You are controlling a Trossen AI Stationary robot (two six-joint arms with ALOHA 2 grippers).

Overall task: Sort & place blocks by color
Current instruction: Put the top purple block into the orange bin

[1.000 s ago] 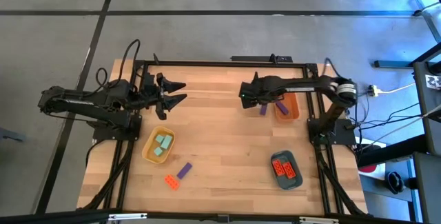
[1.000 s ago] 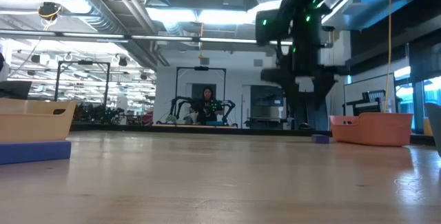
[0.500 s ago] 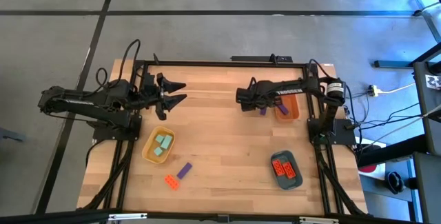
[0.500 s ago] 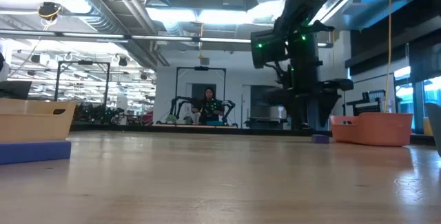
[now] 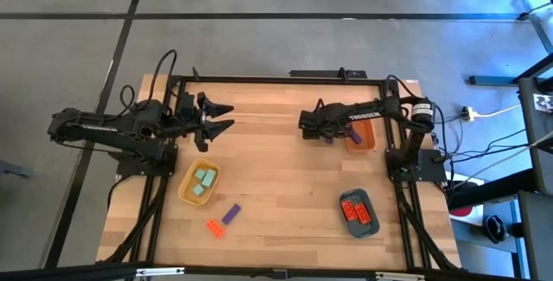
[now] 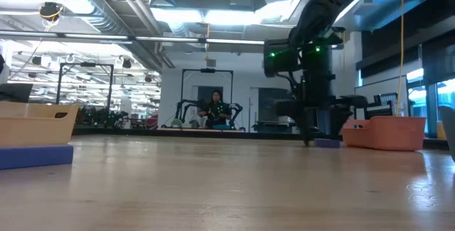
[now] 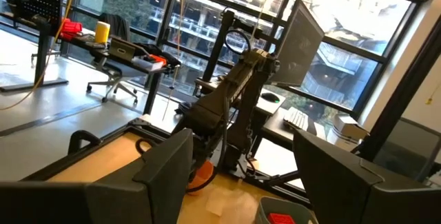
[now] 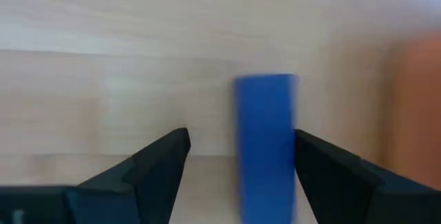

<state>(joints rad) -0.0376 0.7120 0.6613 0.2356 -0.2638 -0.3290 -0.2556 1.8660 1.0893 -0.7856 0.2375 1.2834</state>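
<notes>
A: What is the setting?
B: A pale wooden table (image 5: 276, 186) inside a black frame on a grey floor. In the low view a bright workshop lies behind it, with a person (image 6: 214, 109) seated far off at centre.

A: Where is the right gripper (image 5: 308, 124)?
B: Upper centre-right of the high view, low over the table, jaws open. In its wrist view a purple block (image 8: 266, 141) lies flat between the two fingers (image 8: 155, 160), close to one of them and apart from the other. The same block (image 5: 329, 137) lies just beside the orange tray (image 5: 360, 136), which holds another purple block (image 5: 353, 131).

A: And the left gripper (image 5: 222, 117)?
B: Upper left of the high view, waiting above the table with jaws spread and nothing between them.

A: Where are the other blocks?
B: Teal blocks (image 5: 204, 182) lie in the yellow tray (image 5: 187, 187), lower left of centre. Red blocks (image 5: 357, 212) fill the dark teal tray (image 5: 344, 197), lower right. A purple block (image 5: 231, 214) and a red-orange block (image 5: 213, 227) lie loose on the table, touching or nearly so, at lower left.
</notes>
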